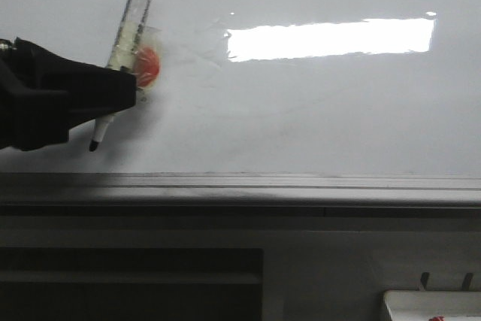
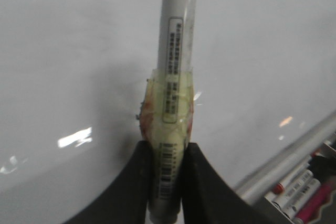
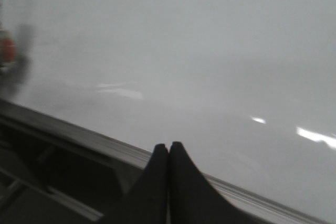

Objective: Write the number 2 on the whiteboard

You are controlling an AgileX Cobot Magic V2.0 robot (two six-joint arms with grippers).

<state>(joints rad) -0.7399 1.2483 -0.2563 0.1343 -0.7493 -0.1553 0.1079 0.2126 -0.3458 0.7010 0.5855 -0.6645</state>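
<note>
The whiteboard [image 1: 301, 110] fills the front view, glossy white with a bright light reflection and a grey edge rail [image 1: 240, 186] along its near side. No number 2 shows on it. My left gripper [image 1: 113, 88] is shut on a white marker [image 1: 131, 35] wrapped in yellowish tape with a red patch. The marker's black tip [image 1: 94, 144] hangs close to the board near the rail, at the left. In the left wrist view the fingers [image 2: 139, 182] clamp the taped marker [image 2: 170, 103]. My right gripper [image 3: 168, 148] is shut and empty over the rail [image 3: 105, 145].
A small white tray [image 1: 432, 306] with a red bit sits at the bottom right of the front view. Several spare markers [image 2: 302, 192] lie in a holder beyond the rail in the left wrist view. A dark recess [image 1: 128, 283] lies below the rail.
</note>
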